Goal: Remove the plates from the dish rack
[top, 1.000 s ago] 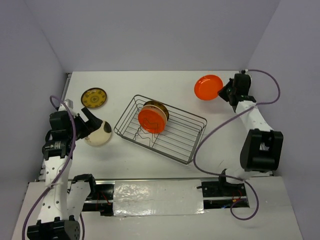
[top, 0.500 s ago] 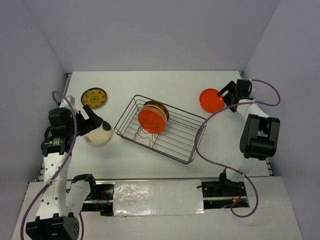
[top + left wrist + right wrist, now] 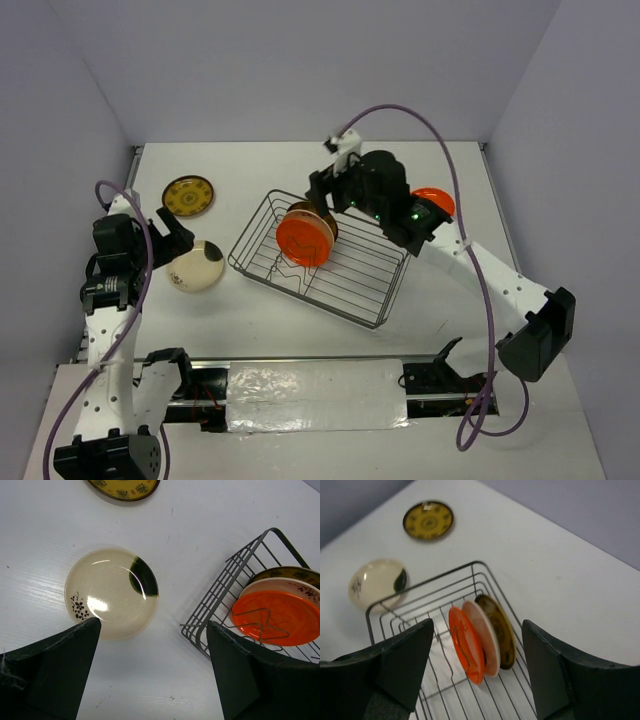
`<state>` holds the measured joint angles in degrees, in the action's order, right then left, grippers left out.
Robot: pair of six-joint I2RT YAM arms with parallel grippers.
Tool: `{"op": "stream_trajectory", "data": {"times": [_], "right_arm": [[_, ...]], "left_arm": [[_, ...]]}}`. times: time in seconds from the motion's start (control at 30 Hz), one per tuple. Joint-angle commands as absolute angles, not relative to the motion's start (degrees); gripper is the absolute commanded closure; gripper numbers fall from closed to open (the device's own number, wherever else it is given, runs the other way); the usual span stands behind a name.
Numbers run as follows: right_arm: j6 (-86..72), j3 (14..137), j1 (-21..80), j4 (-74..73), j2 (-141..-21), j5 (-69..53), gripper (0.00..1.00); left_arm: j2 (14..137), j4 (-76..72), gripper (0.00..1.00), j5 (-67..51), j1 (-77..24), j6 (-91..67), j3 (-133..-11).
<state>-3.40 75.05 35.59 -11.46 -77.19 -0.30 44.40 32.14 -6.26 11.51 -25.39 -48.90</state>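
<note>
The dark wire dish rack (image 3: 362,278) lies at the table's middle. Three plates stand on edge at its far-left end: orange-red (image 3: 465,647) in front, cream (image 3: 483,632) behind it, and dark yellow (image 3: 499,627) at the back. My right gripper (image 3: 477,652) hangs open above them, empty and touching none. On the table lie a patterned yellow plate (image 3: 188,195), a cream plate with a dark mark (image 3: 111,592) and an orange-red plate (image 3: 437,199), partly hidden by the right arm. My left gripper (image 3: 152,672) is open and empty, above the far-left edge of the cream plate.
The left wrist view shows the rack's near corner (image 3: 225,594) close to my right-hand finger (image 3: 260,680). Purple cables loop over both arms. The right arm (image 3: 480,265) stretches across the rack's right end. The table ends at walls on the left, far and right sides.
The right gripper opened, left the orange-red plate on the table at the far right, and swung left over the rack. The left gripper drew back slightly from the cream plate.
</note>
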Motion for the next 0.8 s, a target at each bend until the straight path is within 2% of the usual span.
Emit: {"op": "stream_trajectory", "data": {"times": [0.0, 0.07, 0.23, 0.27, 0.63, 0.77], "right_arm": [[12.8, 77.7, 41.8, -21.9, -81.1, 3.7, 0.23], [13.7, 78.5, 44.7, -23.8, -84.2, 7.6, 0.33], [14.7, 80.4, 46.1, -25.2, -89.4, 8.4, 0.39], [14.9, 81.4, 46.4, -25.7, -90.2, 8.5, 0.45], [14.9, 84.5, 47.3, -25.7, -98.8, 9.8, 0.56], [14.8, 85.2, 47.5, -25.8, -100.5, 10.7, 0.65]], "left_arm": [[43.2, 30.3, 0.01, -6.2, 11.7, -24.3, -48.4], [43.2, 30.1, 0.0, -6.9, 11.7, -24.3, -48.3], [43.2, 30.1, 0.01, -7.6, 11.6, -24.2, -48.2], [43.0, 30.1, 0.0, -7.6, 11.5, -24.2, -48.1], [43.0, 30.0, 0.0, -7.9, 11.0, -24.1, -48.1], [43.2, 30.0, 0.01, -8.1, 11.0, -24.1, -48.0]]}}
